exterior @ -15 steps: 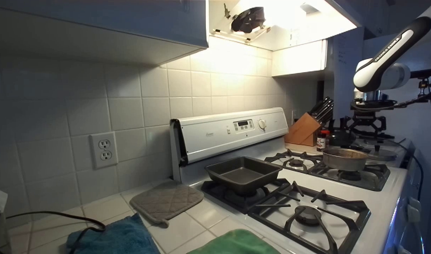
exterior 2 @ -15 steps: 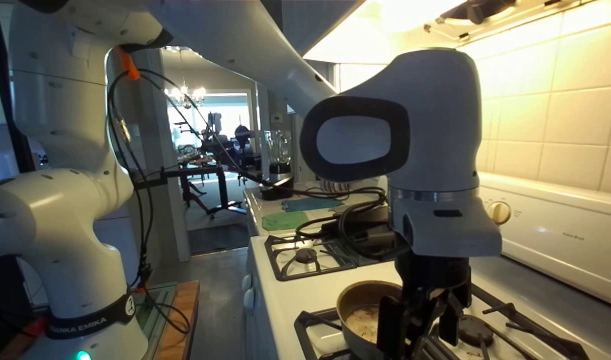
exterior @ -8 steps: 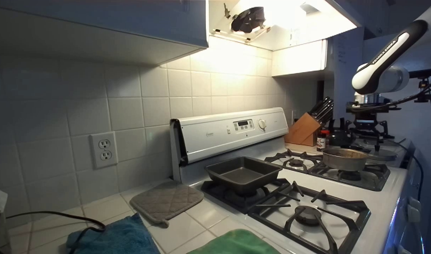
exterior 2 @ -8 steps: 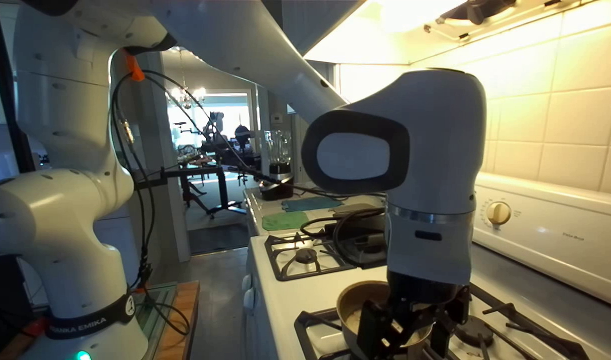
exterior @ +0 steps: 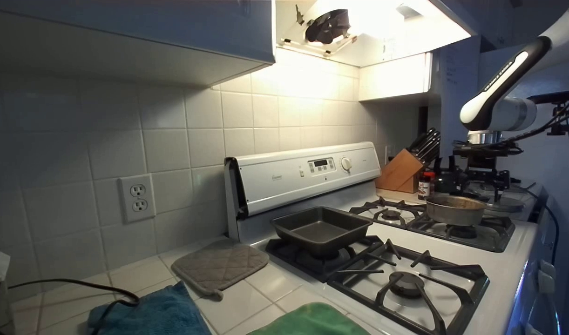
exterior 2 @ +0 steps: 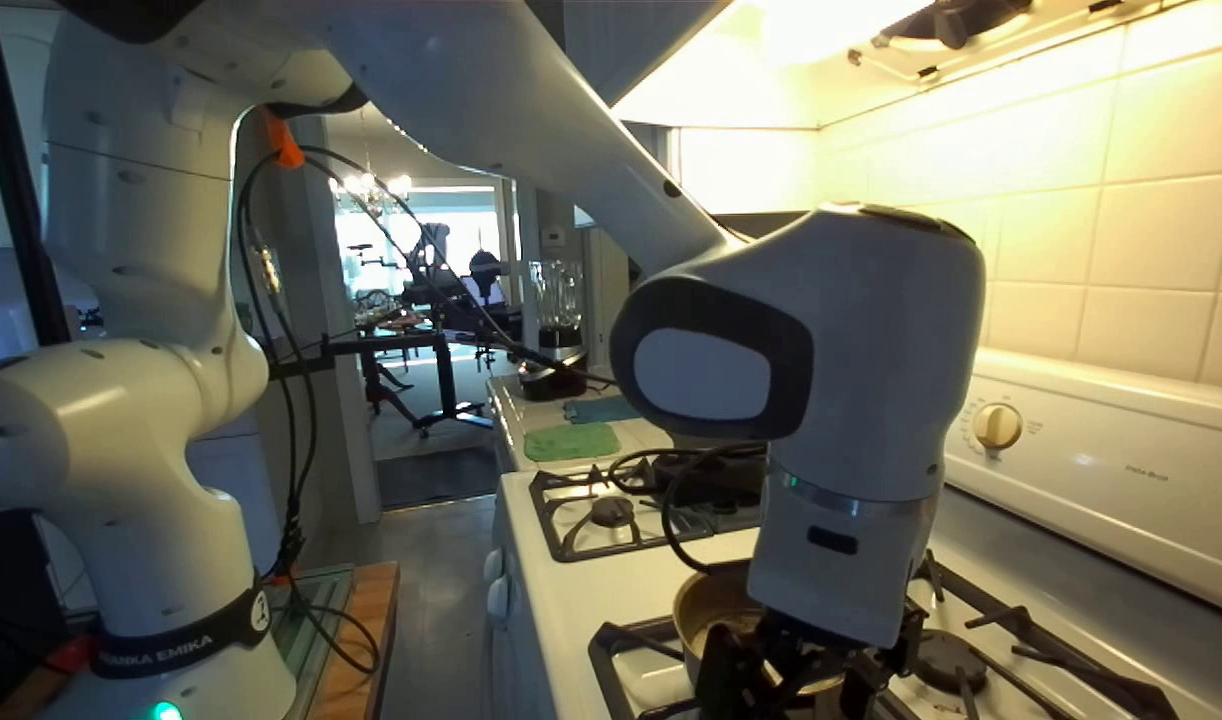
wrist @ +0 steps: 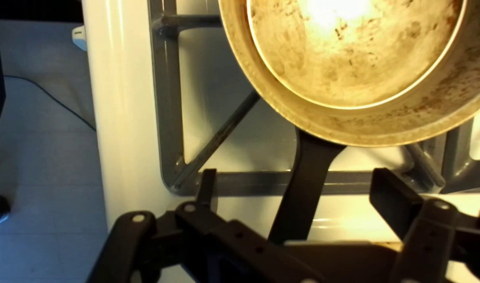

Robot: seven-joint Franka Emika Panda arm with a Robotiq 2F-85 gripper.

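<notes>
In the wrist view, the floor [wrist: 47, 177] is seen at nine o'clock, followed by the white edge of the stove [wrist: 122, 137] and, at ten o'clock, by the bar of a grate [wrist: 167, 86]. By that grate the round pan [wrist: 354, 70] is borne, between one and two o'clock, its inside stained and lit by glare. From its rim, at about half past six, the black handle [wrist: 308, 184] is pointed down toward the hand [wrist: 299, 191].

The lining up of hand and handle is judged to be done; a grip is not yet made, and the pan is not lifted from its grate.

The two fingers [wrist: 206, 186] of the hand are held wide apart. One is set at nine o'clock of the handle, the other at three, with a gap seen on both sides; no touch can be made out, though how low the fingers are placed against the handle cannot be told. Nothing is held.

In an exterior view, a square baking tin [exterior: 319, 230] is seated on the same stove, and a knife block [exterior: 398, 173] is placed beyond, at about two o'clock from it.
</notes>
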